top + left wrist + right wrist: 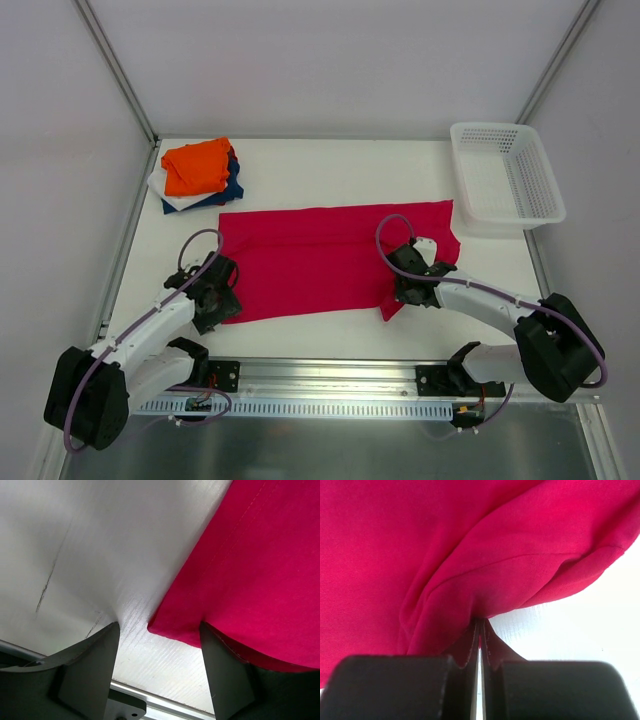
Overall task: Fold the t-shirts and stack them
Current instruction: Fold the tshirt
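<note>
A crimson-red t-shirt (pixel 320 260) lies spread flat across the middle of the table. My left gripper (pixel 215 300) hangs over its near left corner, jaws open. In the left wrist view that gripper (pixel 160 645) straddles the corner of the red t-shirt (pixel 260 570). One finger sits over bare table and the other against the cloth. My right gripper (pixel 400 292) is at the shirt's near right edge. In the right wrist view it (pixel 479 622) is shut on a raised fold of the red t-shirt (pixel 470 545). Folded orange (pixel 197 166), navy-blue (pixel 232 188) and white (pixel 168 192) t-shirts are stacked at the back left.
A white plastic mesh basket (pixel 505 175) stands at the back right corner. White walls with metal posts enclose the table on three sides. A metal rail (pixel 330 378) runs along the near edge between the arm bases.
</note>
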{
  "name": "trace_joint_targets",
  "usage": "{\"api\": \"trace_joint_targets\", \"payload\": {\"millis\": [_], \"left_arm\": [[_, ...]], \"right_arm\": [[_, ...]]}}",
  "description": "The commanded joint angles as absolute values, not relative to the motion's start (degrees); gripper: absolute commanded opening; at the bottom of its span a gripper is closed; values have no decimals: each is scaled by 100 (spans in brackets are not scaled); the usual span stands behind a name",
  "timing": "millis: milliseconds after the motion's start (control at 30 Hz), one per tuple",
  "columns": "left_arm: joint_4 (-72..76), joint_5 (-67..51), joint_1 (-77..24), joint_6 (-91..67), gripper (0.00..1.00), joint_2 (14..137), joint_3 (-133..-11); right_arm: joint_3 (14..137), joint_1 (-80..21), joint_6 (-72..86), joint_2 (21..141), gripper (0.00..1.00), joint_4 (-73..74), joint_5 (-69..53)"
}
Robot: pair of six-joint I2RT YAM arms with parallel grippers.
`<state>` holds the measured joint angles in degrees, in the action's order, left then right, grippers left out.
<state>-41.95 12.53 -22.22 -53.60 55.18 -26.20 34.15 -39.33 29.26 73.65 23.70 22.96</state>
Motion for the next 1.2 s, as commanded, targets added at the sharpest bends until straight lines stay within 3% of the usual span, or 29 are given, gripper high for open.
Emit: {"api": "trace_joint_targets", "payload": {"millis": [0,133,267,500,1167], "left_arm": [[-3807,1222,-2329,-5528,62,5642,-2470],[-3604,1248,-2329,-5467,52,5897,-2531],[-3525,1292,-2347,-5423,29,6029,-2663],[-3516,1345,-2364,-5423,0,6143,-2725],[-3876,1415,-2373,-5036,0,5449,-3866]], "right_arm": [[3322,-3999,2971,7330,0,2461,1916],[3314,-4008,2971,7286,0,2505,1942],[3305,-4025,2988,7268,0,2505,1951],[3357,-4052,2988,7312,0,2522,1977],[4508,-4087,2655,5951,0,3928,3067]]}}
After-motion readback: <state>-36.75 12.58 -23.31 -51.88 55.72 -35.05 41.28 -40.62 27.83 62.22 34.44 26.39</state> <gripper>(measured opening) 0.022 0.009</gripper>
